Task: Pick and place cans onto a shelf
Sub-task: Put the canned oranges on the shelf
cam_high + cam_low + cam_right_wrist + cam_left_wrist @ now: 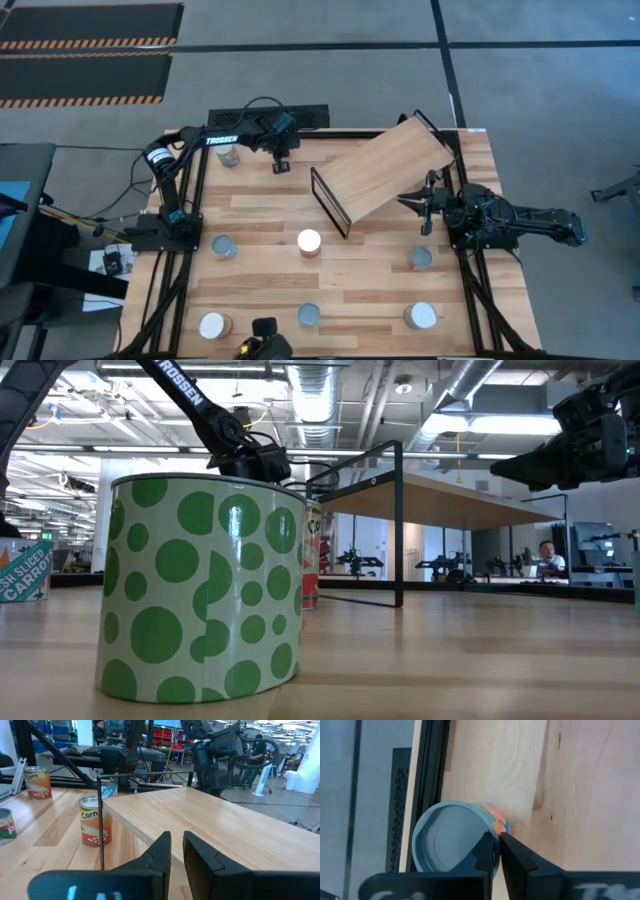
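The shelf, a light-wood board raised on a thin black frame, stands on the table at the far right, turned askew. Several cans stand upright on the table around it, among them one with a white top and one at the far left. My left gripper is shut and hangs above the far left of the table. In its wrist view its fingers are over a grey-topped, orange-labelled can. My right gripper is partly open and empty beside the shelf's right edge.
A green-dotted can stands close to the low camera, with a red-labelled can behind it. Corn cans stand by the shelf's frame. More cans stand along the near edge. Black rails border the table's sides.
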